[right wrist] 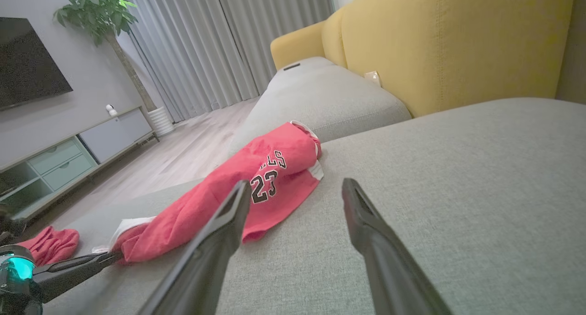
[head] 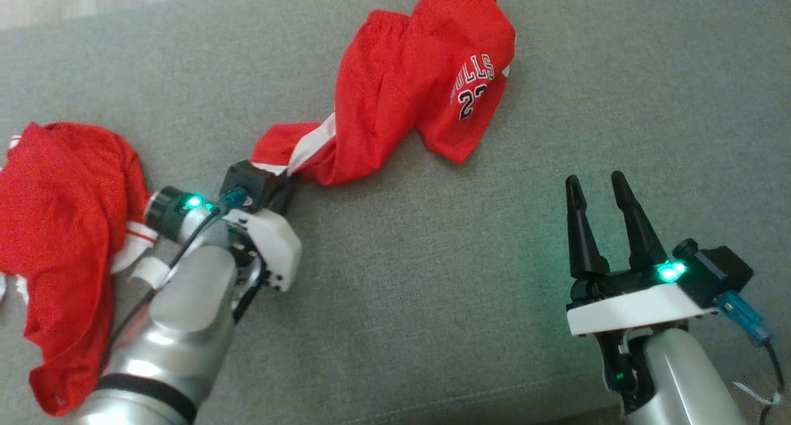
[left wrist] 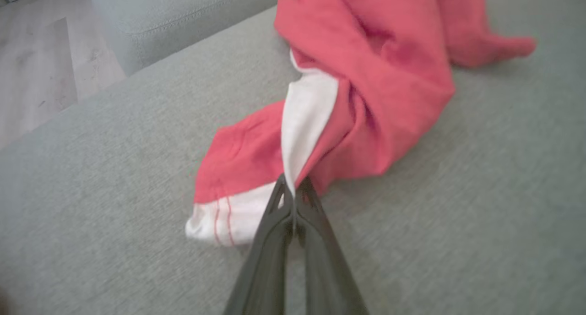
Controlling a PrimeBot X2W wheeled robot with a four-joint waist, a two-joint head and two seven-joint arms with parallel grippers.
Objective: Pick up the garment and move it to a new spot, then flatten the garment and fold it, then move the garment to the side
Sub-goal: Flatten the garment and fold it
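The garment (head: 401, 85), a red mesh jersey with a team name and number printed on it, lies bunched and twisted on the grey sofa (head: 463, 301), running from the far middle of the seat down toward our left arm. We judge it light, limp and a little slick. It will sag from any single hold and keep no shape, so a hem or corner is the place to take it, with a second hold further along the edge to spread it. Our left hand (left wrist: 293, 189) is pinched tight on the near end, where the white side stripe (left wrist: 304, 118) narrows into a fold. Its fingers are well above the seat, and the forearm reaches in from the lower left. Our right hand (head: 594, 181) hovers over bare cushion, clear of the cloth, fingers spread wide and holding nothing. A second red piece (head: 55, 227) lies crumpled beside the left forearm.
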